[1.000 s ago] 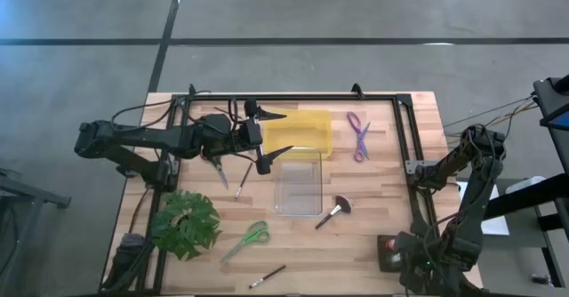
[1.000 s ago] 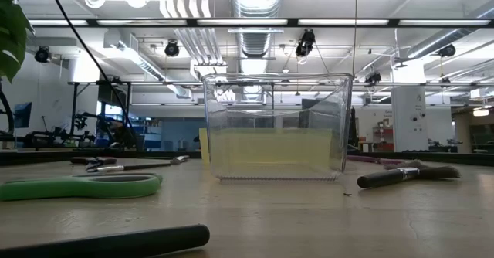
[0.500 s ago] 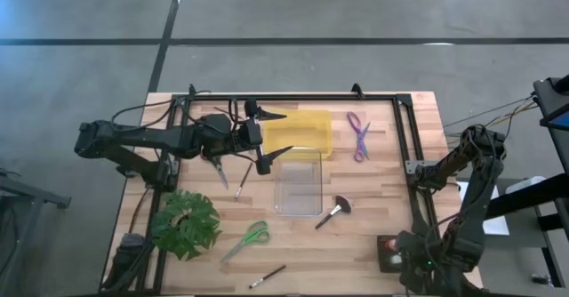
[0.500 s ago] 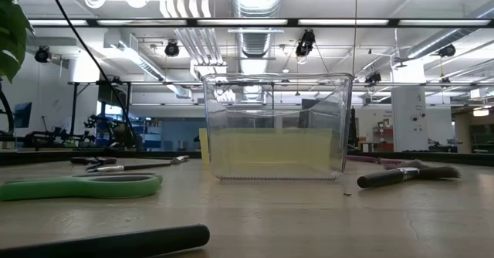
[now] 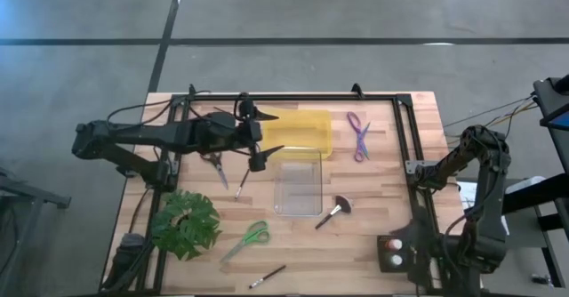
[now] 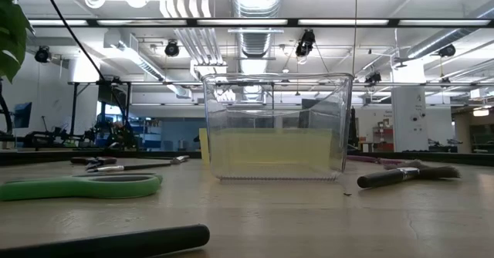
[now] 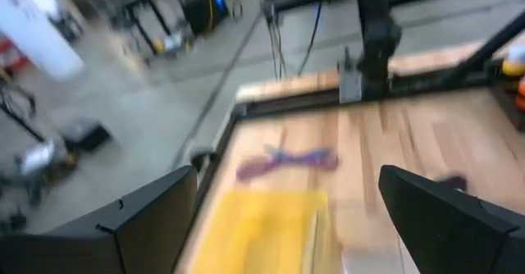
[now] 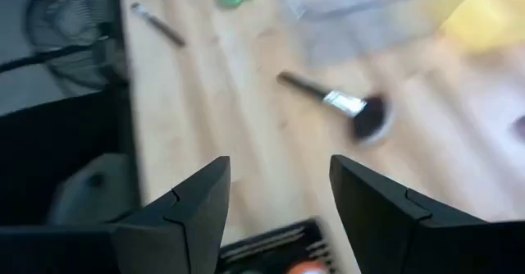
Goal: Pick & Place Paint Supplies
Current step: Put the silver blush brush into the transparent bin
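While the left tool (image 5: 259,140) gapes, purple scissors (image 7: 287,161) seemingly blurred beyond.

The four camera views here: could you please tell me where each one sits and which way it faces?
High view: overhead, straight down on the table; both arms show, left hand open over the yellow bin.
Low view: tabletop height, level across at the clear bin; only a dark bit of an arm at the top edge.
Left wrist view: past its open fingers toward the purple scissors.
Right wrist view: past its parted fingers down at the broad brush.
Shared: high and low views both show the green scissors.
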Action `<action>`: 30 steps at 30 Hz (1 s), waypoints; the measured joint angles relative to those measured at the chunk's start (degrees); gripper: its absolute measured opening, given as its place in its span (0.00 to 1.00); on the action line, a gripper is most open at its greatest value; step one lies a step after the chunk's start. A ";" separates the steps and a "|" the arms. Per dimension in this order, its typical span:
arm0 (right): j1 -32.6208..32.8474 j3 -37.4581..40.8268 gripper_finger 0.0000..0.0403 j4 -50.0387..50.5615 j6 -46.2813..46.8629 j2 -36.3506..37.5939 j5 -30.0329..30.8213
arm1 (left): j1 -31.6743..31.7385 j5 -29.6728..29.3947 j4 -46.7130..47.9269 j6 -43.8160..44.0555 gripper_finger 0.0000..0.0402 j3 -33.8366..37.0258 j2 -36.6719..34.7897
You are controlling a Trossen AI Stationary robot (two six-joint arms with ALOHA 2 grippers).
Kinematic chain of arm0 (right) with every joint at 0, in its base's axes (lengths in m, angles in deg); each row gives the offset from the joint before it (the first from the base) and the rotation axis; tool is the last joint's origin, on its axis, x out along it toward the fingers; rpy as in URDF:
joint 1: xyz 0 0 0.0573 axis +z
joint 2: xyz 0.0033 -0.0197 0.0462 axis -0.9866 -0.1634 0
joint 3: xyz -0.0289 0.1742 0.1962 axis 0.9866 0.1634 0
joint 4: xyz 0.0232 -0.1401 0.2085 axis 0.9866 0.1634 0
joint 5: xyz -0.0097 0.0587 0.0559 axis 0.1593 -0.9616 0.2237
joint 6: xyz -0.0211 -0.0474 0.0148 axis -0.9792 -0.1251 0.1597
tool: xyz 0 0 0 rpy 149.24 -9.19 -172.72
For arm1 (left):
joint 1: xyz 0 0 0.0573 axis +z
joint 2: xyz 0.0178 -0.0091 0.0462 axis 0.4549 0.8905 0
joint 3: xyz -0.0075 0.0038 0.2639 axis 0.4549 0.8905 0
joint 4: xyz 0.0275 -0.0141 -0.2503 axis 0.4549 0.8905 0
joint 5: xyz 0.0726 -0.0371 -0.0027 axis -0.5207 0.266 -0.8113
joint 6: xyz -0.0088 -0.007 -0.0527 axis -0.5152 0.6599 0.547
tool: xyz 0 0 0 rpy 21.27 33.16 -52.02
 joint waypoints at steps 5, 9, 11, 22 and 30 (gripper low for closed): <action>-0.02 0.29 0.52 7.24 -2.04 0.54 5.53 | 1.39 4.83 7.62 4.17 0.97 0.04 -2.17; -0.02 1.81 0.52 9.53 -3.72 2.45 9.90 | 1.51 5.18 7.54 4.34 0.97 2.20 -2.56; -0.02 2.82 0.52 9.55 -5.44 3.52 12.25 | 1.64 5.13 8.21 4.30 0.97 3.67 -2.41; -1.14 10.45 0.52 8.41 -7.61 11.57 20.56 | 3.04 -9.18 28.61 5.43 0.97 1.39 -2.74; -4.19 15.81 0.52 6.88 -7.57 15.66 23.60 | 9.52 -9.34 39.21 25.46 0.88 2.74 -2.39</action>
